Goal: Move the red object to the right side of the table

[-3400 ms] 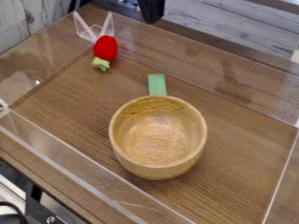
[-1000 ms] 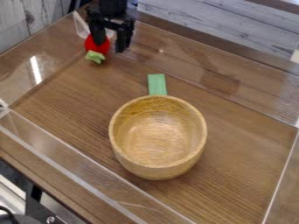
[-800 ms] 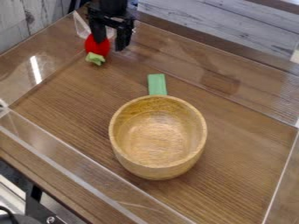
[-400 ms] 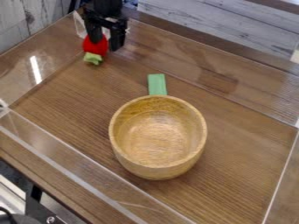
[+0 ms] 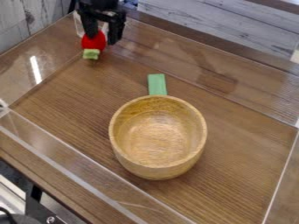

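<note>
The red object (image 5: 91, 43) lies at the far left of the table (image 5: 233, 96), its light green leafy end (image 5: 90, 55) pointing toward me. My black gripper (image 5: 100, 36) hangs straight down over it. The gripper is open, with one finger on each side of the red fruit. I cannot tell whether the fingers touch it. The upper part of the fruit is hidden behind the gripper.
A large wooden bowl (image 5: 158, 136) with a flat green strip behind it stands in the middle of the table. Low clear acrylic walls (image 5: 70, 175) border the tabletop on all sides.
Since the earliest frame the gripper has come down around the red object, which now lies a little further left. Over the last second the jaws stayed open and the hand barely shifted.
</note>
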Robot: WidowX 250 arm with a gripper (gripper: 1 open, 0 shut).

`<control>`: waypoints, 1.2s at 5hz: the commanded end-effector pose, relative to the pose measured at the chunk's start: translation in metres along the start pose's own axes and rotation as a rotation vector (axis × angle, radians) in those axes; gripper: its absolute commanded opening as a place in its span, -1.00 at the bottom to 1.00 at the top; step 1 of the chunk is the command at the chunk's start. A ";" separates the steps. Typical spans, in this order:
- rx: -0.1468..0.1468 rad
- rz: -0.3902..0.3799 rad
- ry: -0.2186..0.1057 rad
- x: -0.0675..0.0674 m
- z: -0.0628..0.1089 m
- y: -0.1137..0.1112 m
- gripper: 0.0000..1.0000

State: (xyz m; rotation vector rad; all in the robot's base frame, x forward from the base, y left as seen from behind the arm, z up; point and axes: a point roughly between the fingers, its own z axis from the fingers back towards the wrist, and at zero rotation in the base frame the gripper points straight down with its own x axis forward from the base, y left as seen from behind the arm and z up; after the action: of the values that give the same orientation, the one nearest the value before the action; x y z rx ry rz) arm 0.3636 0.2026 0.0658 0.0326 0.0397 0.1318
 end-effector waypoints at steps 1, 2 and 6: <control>0.029 0.047 -0.054 0.006 0.027 0.008 1.00; 0.031 0.000 -0.051 0.008 0.026 0.012 1.00; 0.043 -0.057 -0.022 0.008 0.006 0.002 1.00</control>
State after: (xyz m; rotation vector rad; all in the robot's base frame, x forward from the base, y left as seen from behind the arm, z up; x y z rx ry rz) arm 0.3682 0.2040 0.0537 0.0498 0.0651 0.0764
